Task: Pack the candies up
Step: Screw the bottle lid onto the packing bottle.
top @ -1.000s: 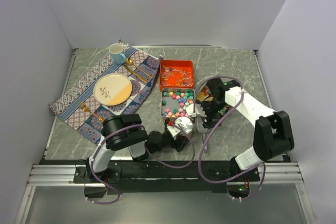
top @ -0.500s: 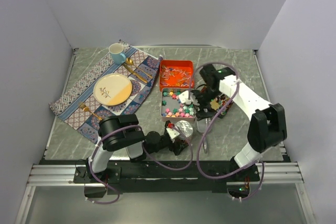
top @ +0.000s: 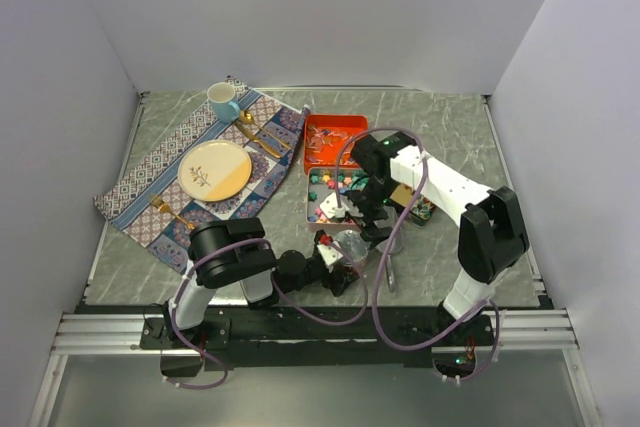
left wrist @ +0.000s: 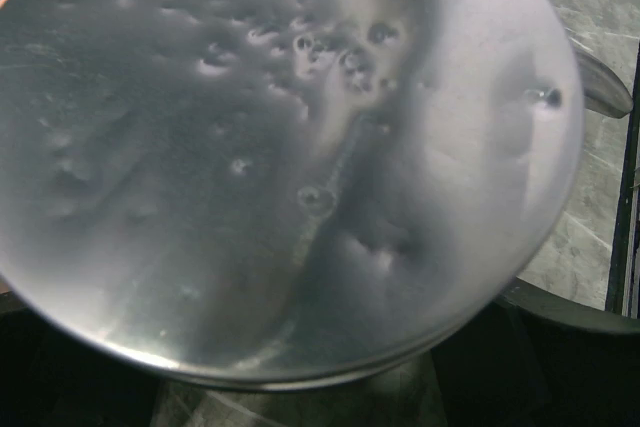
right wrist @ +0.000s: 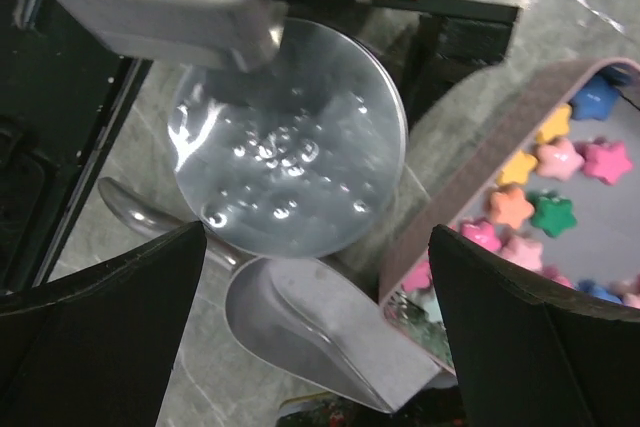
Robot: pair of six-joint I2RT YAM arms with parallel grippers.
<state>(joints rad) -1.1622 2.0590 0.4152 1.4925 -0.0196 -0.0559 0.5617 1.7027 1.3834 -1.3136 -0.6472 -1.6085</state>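
Pastel star candies [top: 335,190] fill a silver tin [top: 310,209]; they also show in the right wrist view [right wrist: 560,182]. Thin wrapped candies [top: 335,144] lie in an orange tin [top: 362,125] behind it. My right gripper [top: 350,209] is open and empty [right wrist: 318,232], low over the star tin's near right corner. The silver scoop [right wrist: 320,332] lies on the table under it, handle pointing away from the tin. My left gripper [top: 335,252] holds a round silvery container [top: 350,243] just in front of the tin. Its top [left wrist: 280,147] fills the left wrist view and hides the fingers.
A patterned placemat [top: 150,182] at the left carries a plate [top: 214,169], a blue cup [top: 222,99] and gold cutlery [top: 258,137]. A colourful packet [top: 418,209] lies right of the star tin, partly under my right arm. The black base rail [top: 330,322] runs along the near edge.
My right gripper has swung left, from beside the tin's right side to over its near right corner. The left gripper and its container have barely moved.
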